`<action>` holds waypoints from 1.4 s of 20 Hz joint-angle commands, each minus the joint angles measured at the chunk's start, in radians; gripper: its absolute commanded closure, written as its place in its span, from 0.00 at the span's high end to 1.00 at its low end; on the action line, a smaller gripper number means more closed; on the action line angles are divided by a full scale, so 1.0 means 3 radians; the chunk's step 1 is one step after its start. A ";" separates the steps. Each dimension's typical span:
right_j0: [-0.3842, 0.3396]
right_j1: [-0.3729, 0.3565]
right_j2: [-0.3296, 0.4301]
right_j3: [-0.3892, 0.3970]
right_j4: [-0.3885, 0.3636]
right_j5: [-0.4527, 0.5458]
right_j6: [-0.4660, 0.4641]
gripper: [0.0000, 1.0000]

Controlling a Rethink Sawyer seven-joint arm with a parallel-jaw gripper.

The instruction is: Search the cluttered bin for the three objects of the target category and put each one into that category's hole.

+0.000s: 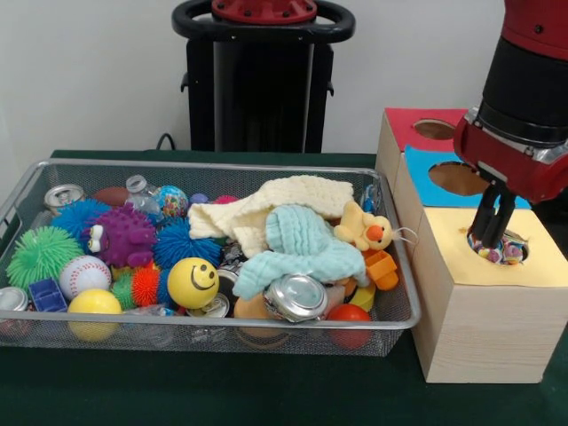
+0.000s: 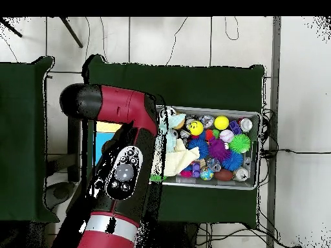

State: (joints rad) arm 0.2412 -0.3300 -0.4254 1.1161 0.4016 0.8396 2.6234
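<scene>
My gripper [image 1: 493, 247] reaches down into the round hole [image 1: 522, 241] in the yellow-topped wooden box [image 1: 497, 302] to the right of the bin. A small multi-coloured speckled object [image 1: 508, 254] lies in that hole right at the gripper's tip; whether it is held I cannot tell. The wire mesh bin [image 1: 222, 324] is full of clutter: a yellow smiley ball [image 1: 193, 281], a baseball [image 1: 84, 275], spiky balls in purple [image 1: 122, 235] and green [image 1: 43, 255], a crushed can [image 1: 297, 297], a plush duck [image 1: 366, 228] and a pale green cloth [image 1: 302, 244]. In the overhead view the arm [image 2: 123, 168] hides the gripper.
Behind the yellow box stand a blue-topped box [image 1: 426, 173] and a red-topped box [image 1: 404, 124], each with its own hole. A cream knitted cloth [image 1: 266, 206] drapes over the bin's middle. Green cloth covers the table [image 1: 266, 390].
</scene>
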 commanded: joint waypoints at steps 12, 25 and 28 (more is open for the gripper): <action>-0.0036 -0.0001 0.0363 0.0303 0.0086 -0.0062 0.0446 0.00; -0.0028 -0.0142 0.0537 0.0692 0.0102 -0.0165 0.0313 0.00; -0.0043 -0.0047 0.0570 0.0673 0.0084 -0.0296 0.0310 0.00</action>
State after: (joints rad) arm 0.2436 -0.3749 -0.3949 1.1926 0.4076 0.8353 2.6234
